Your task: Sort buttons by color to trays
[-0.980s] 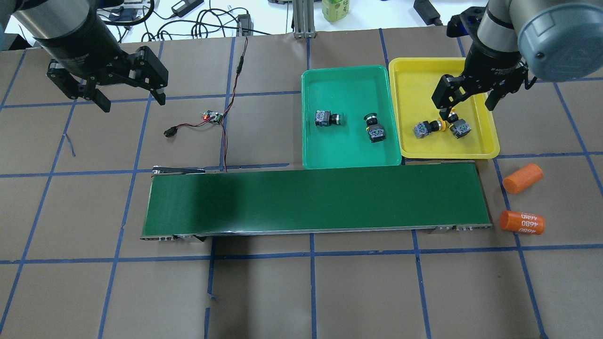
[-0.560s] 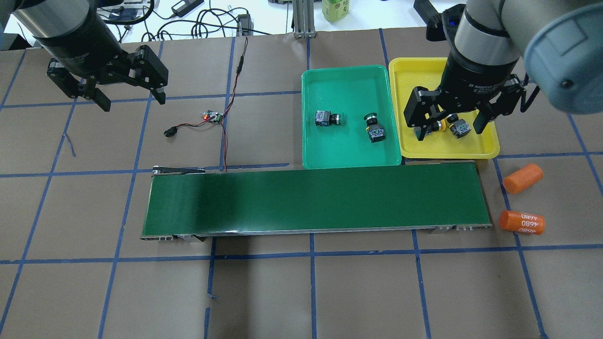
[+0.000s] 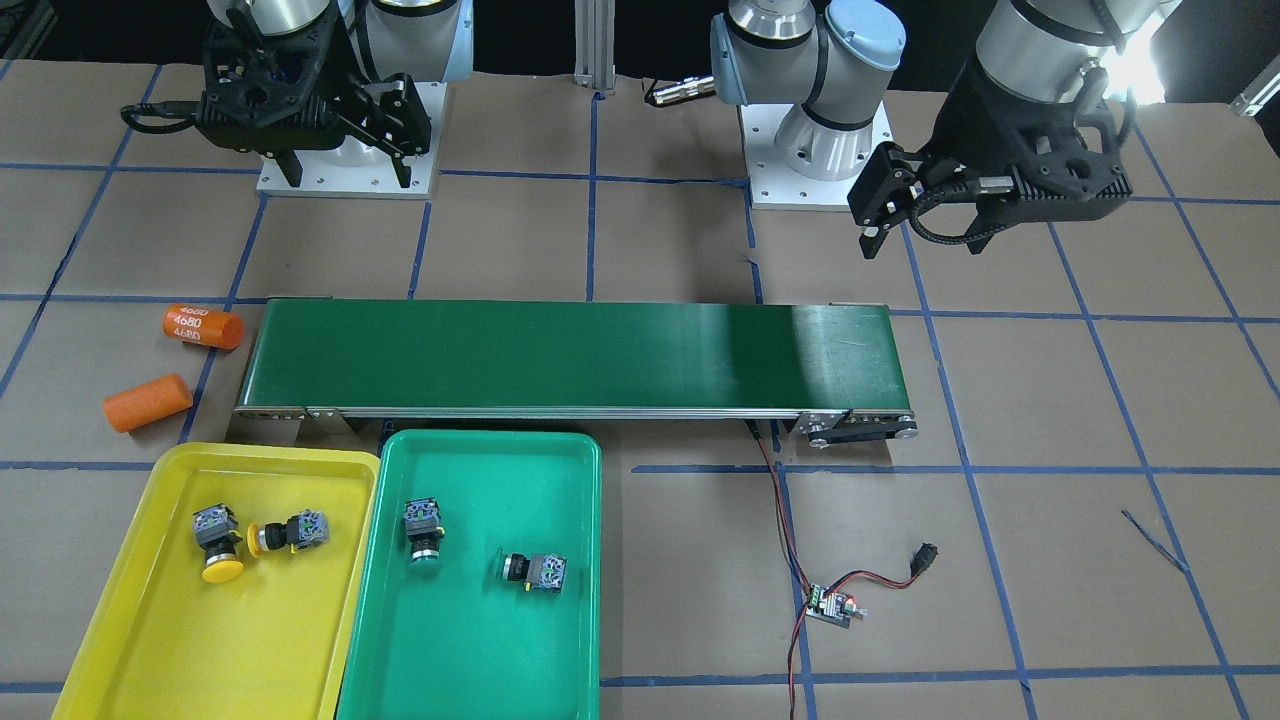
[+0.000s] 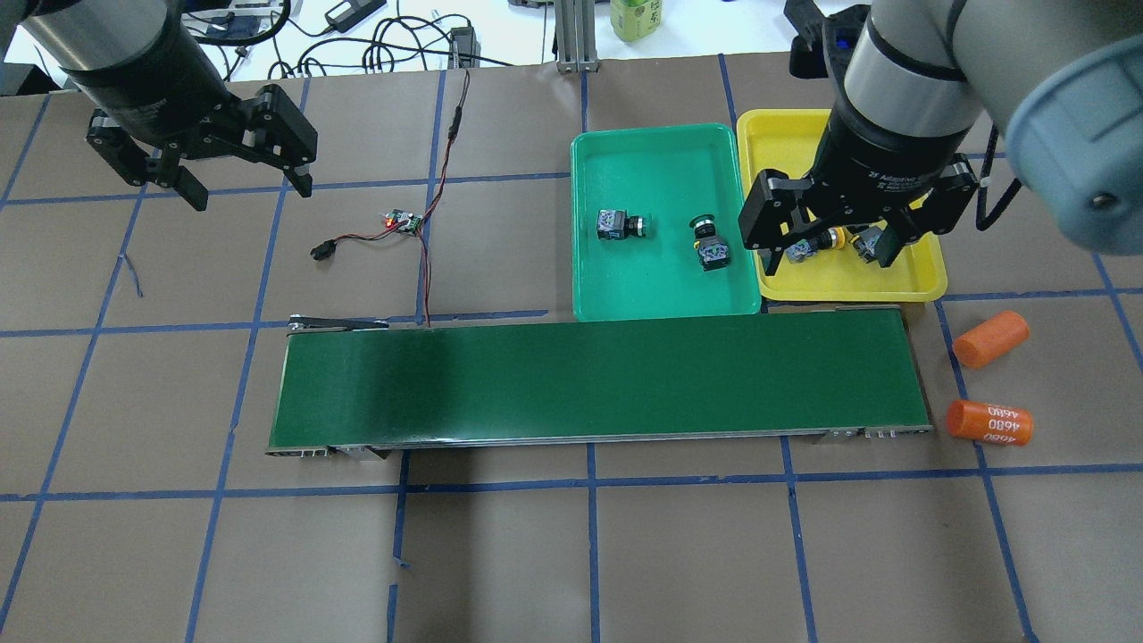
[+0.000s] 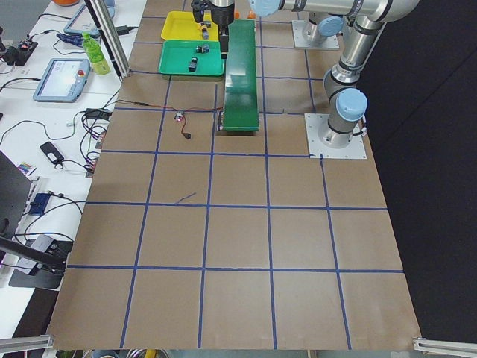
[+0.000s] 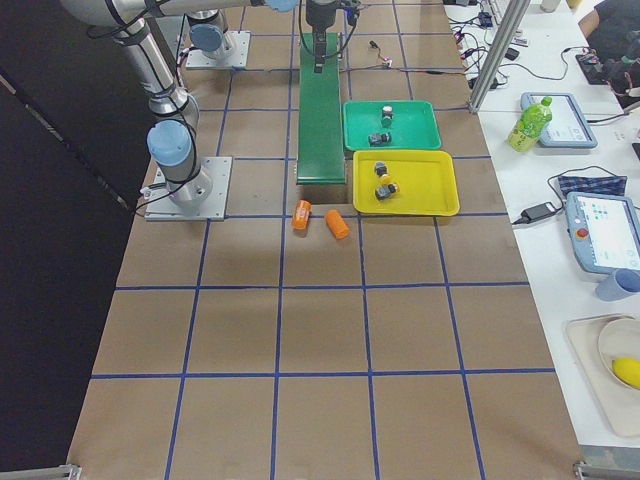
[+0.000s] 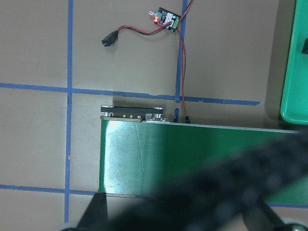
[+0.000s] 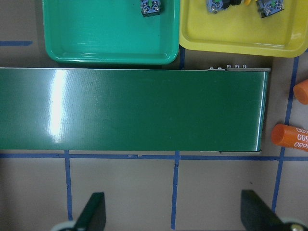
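Observation:
Two yellow-capped buttons [image 3: 218,540] [image 3: 290,533] lie close together in the yellow tray [image 3: 200,640]. Two green-capped buttons [image 4: 621,224] [image 4: 712,246] lie apart in the green tray [image 4: 661,161]. My right gripper [image 4: 829,259] hangs high over the belt's right part, open and empty, and partly covers the yellow buttons in the overhead view. Its wrist view looks down on the belt and both trays' near ends, with its fingertips [image 8: 94,211] spread wide. My left gripper [image 4: 250,189] hovers open and empty over the belt's left end, well away from the trays.
A long dark-green conveyor belt [image 4: 589,379] runs across the table just in front of the trays. Two orange cylinders [image 4: 989,338] [image 4: 988,421] lie off its right end. A small circuit board [image 4: 402,221] with red and black wires lies near its left end.
My right gripper, open throughout, has risen higher and drifted toward the belt. The left arm and all the buttons have stayed put.

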### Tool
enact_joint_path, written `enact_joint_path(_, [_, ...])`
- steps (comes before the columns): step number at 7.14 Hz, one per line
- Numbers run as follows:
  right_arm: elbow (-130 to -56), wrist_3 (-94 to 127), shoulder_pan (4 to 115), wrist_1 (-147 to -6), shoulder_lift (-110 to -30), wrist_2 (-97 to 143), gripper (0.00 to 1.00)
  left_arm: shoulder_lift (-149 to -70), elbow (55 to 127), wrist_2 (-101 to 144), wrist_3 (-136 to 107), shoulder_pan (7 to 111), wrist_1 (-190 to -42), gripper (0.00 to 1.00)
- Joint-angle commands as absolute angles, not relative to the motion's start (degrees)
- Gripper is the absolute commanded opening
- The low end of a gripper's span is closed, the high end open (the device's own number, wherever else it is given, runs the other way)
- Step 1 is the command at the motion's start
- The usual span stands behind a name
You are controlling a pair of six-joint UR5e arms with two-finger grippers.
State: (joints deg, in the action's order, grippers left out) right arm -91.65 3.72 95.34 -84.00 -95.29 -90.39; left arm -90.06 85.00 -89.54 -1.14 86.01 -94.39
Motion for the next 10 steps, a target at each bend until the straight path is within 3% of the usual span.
enact_joint_path(1, [-91.84, 5.78, 95.36, -87.44, -95.36, -90.53, 1.00, -90.00, 84.99, -89.47, -1.14, 86.04, -94.39, 1.00])
enact_joint_path(10, [-92.64, 5.45, 95.27, -87.45, -95.19, -90.88, 1.00, -90.70, 86.48, -89.82, -0.09, 86.66, -93.69, 1.00])
